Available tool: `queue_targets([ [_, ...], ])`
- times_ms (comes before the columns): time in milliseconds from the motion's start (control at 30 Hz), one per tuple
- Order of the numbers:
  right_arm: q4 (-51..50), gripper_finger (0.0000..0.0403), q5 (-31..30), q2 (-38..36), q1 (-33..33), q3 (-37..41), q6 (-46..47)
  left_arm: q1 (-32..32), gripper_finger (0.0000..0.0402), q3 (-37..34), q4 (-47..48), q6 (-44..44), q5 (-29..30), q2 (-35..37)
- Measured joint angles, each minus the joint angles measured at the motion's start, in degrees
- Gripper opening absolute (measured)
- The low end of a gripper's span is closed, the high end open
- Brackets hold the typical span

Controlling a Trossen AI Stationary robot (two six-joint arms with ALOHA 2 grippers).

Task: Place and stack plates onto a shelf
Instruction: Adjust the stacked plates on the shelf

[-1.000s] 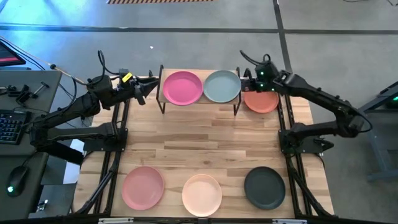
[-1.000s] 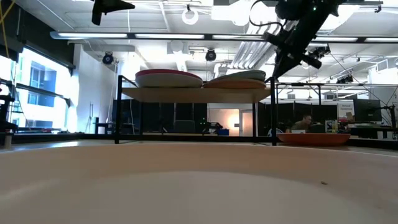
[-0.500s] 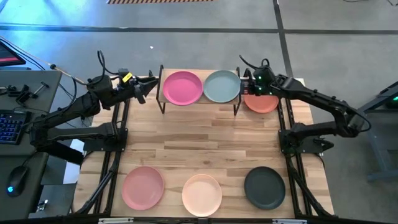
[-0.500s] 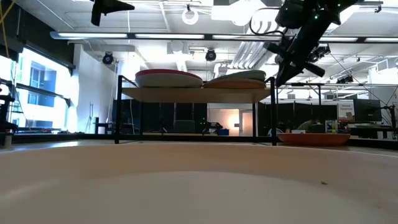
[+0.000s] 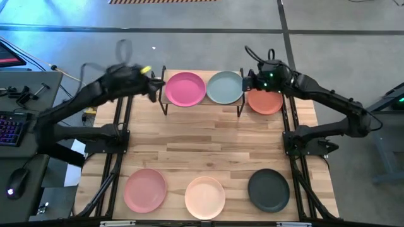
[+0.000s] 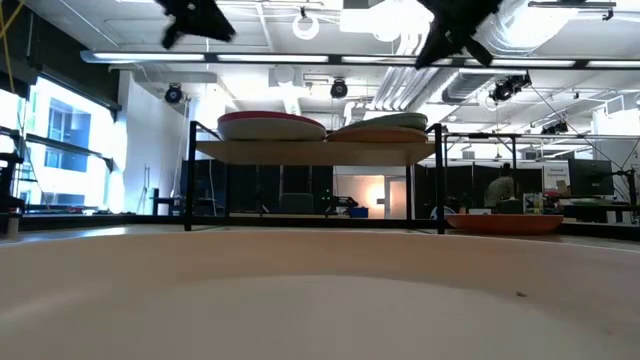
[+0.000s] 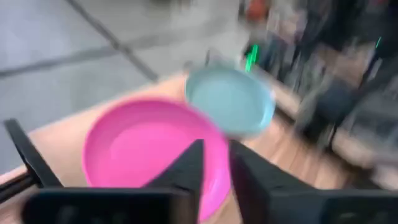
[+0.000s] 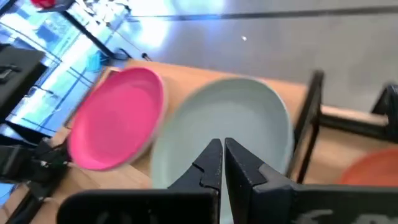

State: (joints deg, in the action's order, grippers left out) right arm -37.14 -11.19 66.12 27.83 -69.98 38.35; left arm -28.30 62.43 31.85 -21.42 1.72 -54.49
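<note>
The shelf (image 5: 202, 104) stands at the table's far edge. A hot pink plate (image 5: 185, 88) and a grey-teal plate (image 5: 225, 87) lie on its top. In the low view each rests on another plate: a pale one (image 6: 268, 131) and a tan one (image 6: 378, 134). An orange plate (image 5: 266, 102) lies flat on the table right of the shelf. My left gripper (image 5: 156, 87) hangs high at the shelf's left end, facing the pink plate (image 7: 143, 143), with a narrow gap between its fingertips. My right gripper (image 5: 247, 81) is shut, empty, and high over the shelf's right end, above the grey-teal plate (image 8: 236, 118).
A dusty pink plate (image 5: 145, 190), a cream-peach plate (image 5: 205, 195) and a black plate (image 5: 269, 189) lie in a row along the table's near edge. Bare wood lies between them and the shelf. A desk with a keyboard (image 5: 9, 126) stands left of the table.
My left gripper has sunk a little, still at the shelf's left end. My right gripper has risen from beside the shelf's right end and gone a little toward the shelf. The plates have not moved.
</note>
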Motion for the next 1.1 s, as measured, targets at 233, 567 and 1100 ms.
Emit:
queue_targets([
  [233,-3.31,0.0,-0.01,1.57,-0.63,-7.9,-3.19,-1.0,0.0003,13.07,6.5,11.95,-4.1,-21.59],
  [567,-4.7,0.0,0.23,1.65,-1.27,-8.87,-2.8,-2.73,0.0,18.6,8.93,18.11,-6.12,-38.2],
  [1100,-7.86,0.0,-1.73,2.35,-2.52,-8.91,-2.15,-6.19,0.0,18.71,15.15,21.51,-6.17,-40.09],
])
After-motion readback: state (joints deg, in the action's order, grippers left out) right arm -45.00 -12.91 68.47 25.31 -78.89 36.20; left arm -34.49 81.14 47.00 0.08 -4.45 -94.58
